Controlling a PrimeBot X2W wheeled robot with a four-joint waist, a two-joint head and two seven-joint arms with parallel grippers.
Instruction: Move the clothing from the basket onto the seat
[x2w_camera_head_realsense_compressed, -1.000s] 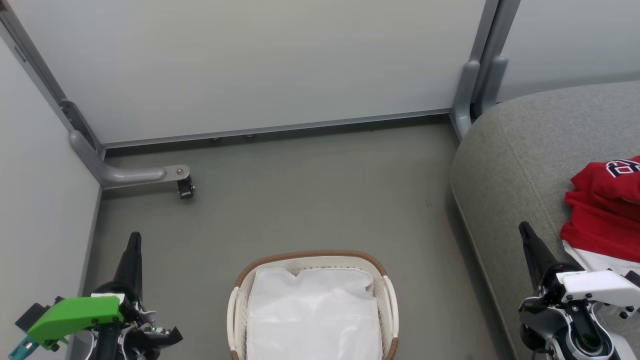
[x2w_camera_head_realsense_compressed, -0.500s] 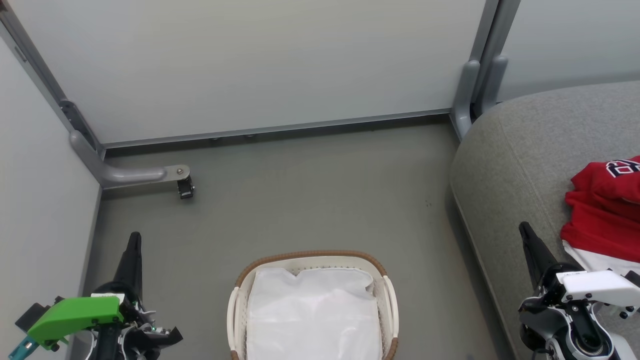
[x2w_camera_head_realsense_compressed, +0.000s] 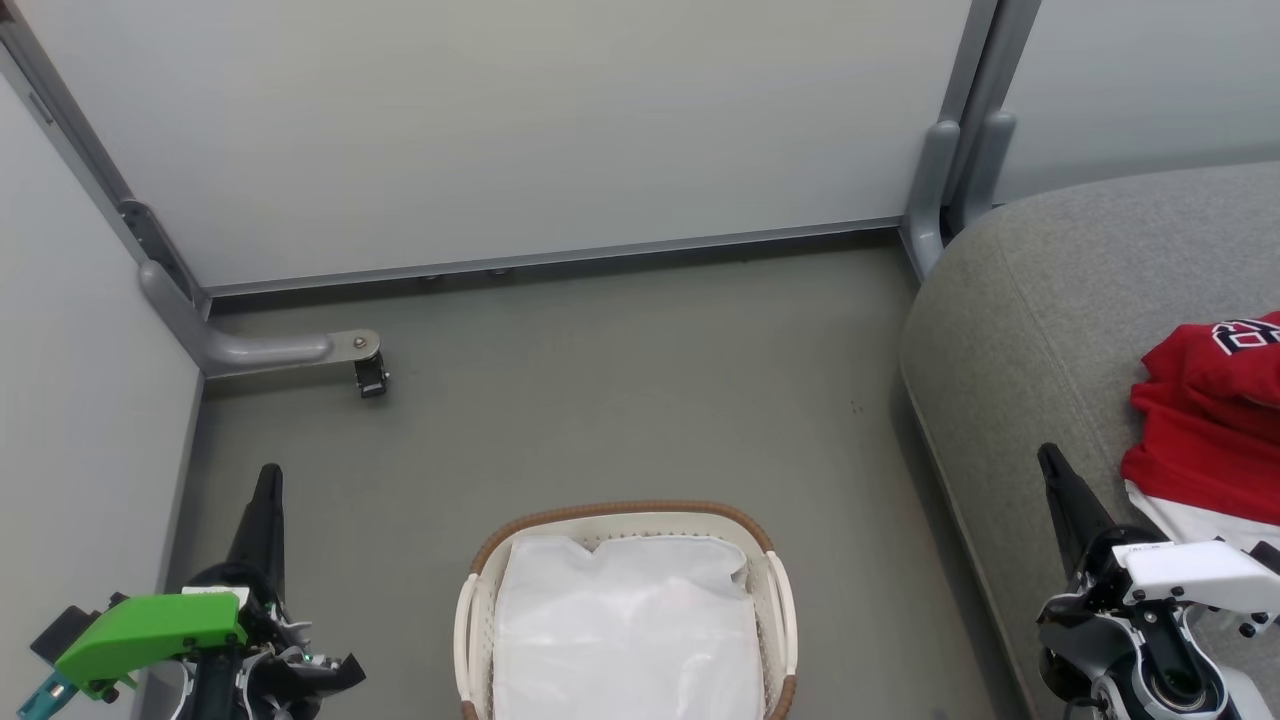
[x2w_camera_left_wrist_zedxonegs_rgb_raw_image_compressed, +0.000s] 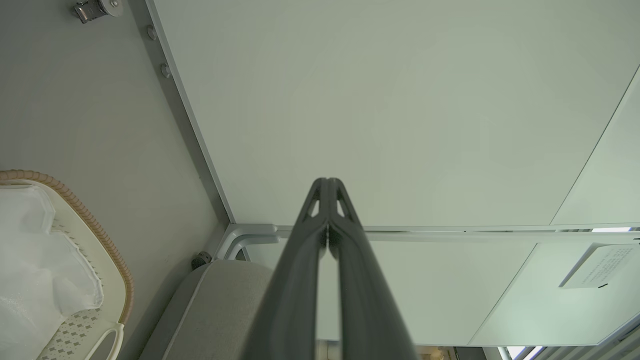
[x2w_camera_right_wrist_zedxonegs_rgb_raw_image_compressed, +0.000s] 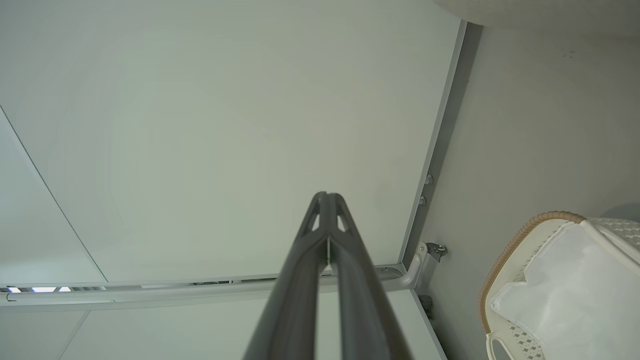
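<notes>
The red clothing, with white trim and lettering at its top, lies on the grey seat at the right edge of the head view. On the floor at the bottom centre stands the white basket with its brown rim, holding a plain white sheet. My left gripper stands at the lower left, shut and empty, left of the basket. My right gripper stands at the lower right over the seat's edge, shut and empty, just left of the clothing. Both wrist views show the fingers pressed together.
Pale partition panels close off the back and left, with a grey metal foot and caster jutting onto the floor at the left. Bare grey floor lies between the basket, the panels and the seat.
</notes>
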